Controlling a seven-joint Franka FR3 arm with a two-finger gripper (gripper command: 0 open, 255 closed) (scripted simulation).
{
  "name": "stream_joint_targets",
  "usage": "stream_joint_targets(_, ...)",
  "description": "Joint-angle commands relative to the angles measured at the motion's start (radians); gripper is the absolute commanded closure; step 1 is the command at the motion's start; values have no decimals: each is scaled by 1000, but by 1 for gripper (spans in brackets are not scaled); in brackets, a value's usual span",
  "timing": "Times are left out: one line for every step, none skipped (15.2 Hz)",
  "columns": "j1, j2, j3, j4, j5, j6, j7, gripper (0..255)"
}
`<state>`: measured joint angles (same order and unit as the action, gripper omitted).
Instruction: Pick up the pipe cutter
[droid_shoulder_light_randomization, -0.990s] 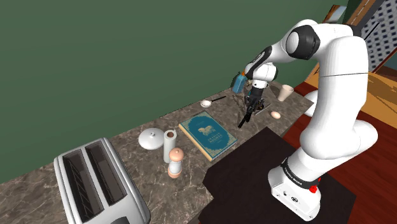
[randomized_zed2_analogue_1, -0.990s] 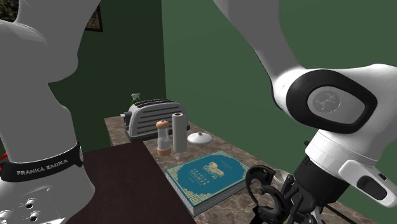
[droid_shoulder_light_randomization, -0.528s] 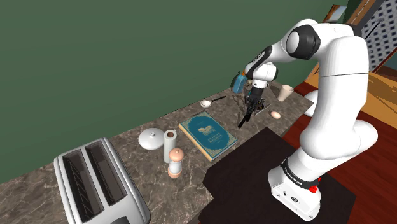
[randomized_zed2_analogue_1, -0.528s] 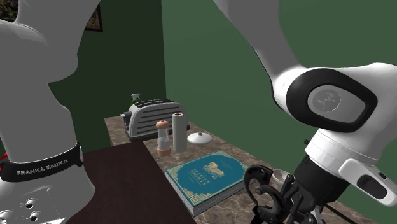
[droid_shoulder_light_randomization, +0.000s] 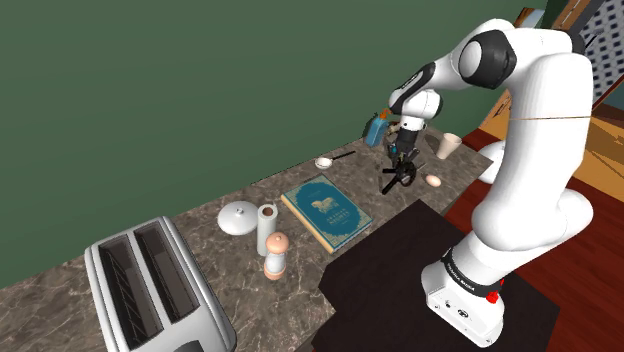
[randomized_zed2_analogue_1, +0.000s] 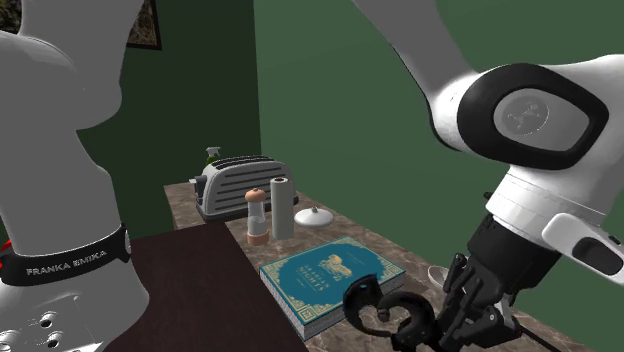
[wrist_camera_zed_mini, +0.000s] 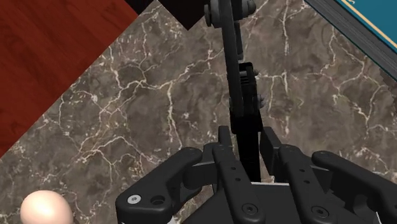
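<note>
Black claw (wrist_camera_zed_mini: 245, 143) grips the pipe cutter (wrist_camera_zed_mini: 240, 89) tight and has just lifted it off the bench (wrist_camera_zed_mini: 146, 95) below, so the pick-up looks nearly done.

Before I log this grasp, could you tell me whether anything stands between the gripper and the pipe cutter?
Nothing visible does: the gripper is shut on the pipe cutter, which juts out ahead of it over the marble counter.
</note>
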<state>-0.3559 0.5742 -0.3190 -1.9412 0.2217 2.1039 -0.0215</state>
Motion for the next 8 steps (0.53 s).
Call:
stream_joint_targets(4, -24, -6, -5, -8, -18, 4, 255)
stream_joint_targets(5, -34, -8, -6, -12, -27, 6, 255)
stream_joint_targets(7, -45, -11, -7, -16, -37, 8, 255)
stream_joint_targets(9, -55, -13, -7, -20, -46, 11, 255)
stream_joint_targets(11, -65, -16, -7, -23, -55, 13, 255)
stream_joint_targets(12, -75, -18, -7, -27, -65, 15, 255)
stream_joint_targets(12, -76, -18, -7, -28, -66, 16, 255)
stream_joint_targets(12, -76, -18, -7, -28, -66, 16, 255)
